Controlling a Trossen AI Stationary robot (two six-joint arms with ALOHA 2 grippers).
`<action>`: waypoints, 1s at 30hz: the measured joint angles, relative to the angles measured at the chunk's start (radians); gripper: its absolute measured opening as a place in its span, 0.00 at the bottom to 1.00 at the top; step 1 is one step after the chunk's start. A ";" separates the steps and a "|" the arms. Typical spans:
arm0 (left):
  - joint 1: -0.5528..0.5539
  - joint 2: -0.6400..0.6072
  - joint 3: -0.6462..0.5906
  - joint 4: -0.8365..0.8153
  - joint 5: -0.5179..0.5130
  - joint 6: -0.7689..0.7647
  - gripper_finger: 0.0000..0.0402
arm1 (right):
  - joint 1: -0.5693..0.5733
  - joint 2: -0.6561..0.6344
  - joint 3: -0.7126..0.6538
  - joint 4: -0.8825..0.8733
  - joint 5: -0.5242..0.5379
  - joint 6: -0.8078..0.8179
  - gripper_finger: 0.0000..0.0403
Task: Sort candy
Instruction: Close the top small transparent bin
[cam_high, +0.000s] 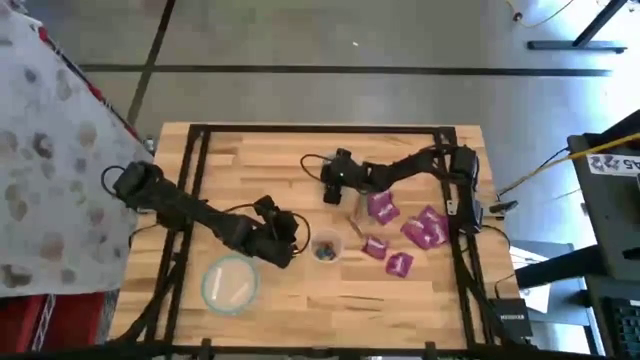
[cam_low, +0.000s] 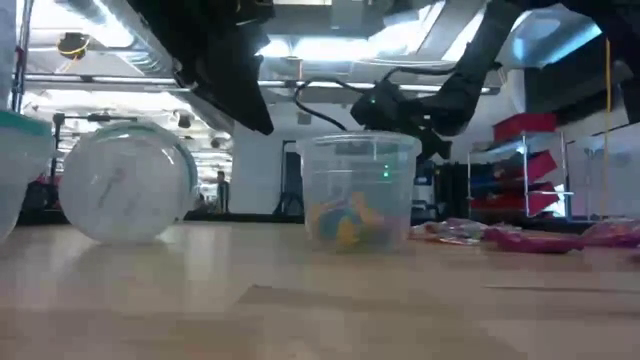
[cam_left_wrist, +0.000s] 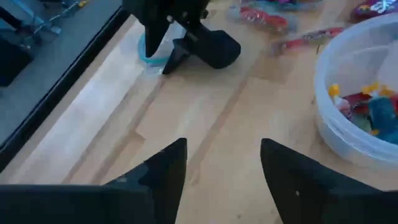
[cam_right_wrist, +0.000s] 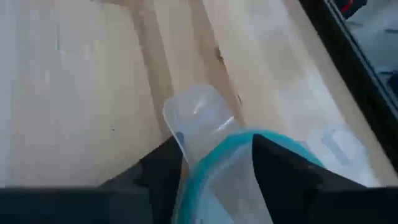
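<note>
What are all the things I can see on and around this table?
Table: one, pale wood with a black frame, under everything.
Cup: one, clear, holding small mixed-colour sweets, mid-table.
Packets: about five, magenta-purple, spread on the table right of the cup.
Thin sweets: a few, reddish-pink, lying by the packets.
Big bowl: one, clear with a teal rim, on the table near the left arm.
Other bowl: one, clear with a teal rim, on the table by the right pincer.
Left pincer: open, empty, just left of the cup.
Right pincer: part open, empty, by the other bowl, above mid-table.
</note>
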 joint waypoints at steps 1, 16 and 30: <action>0.000 0.000 0.000 0.003 0.000 0.001 0.47 | 0.000 0.000 0.000 -0.004 -0.002 0.003 0.32; -0.002 0.000 0.000 0.008 0.004 0.000 0.47 | 0.031 -0.023 -0.005 -0.038 0.079 0.013 0.04; -0.011 0.000 0.000 0.000 -0.005 -0.001 0.47 | 0.238 -0.388 -0.006 -0.326 0.213 -0.061 0.03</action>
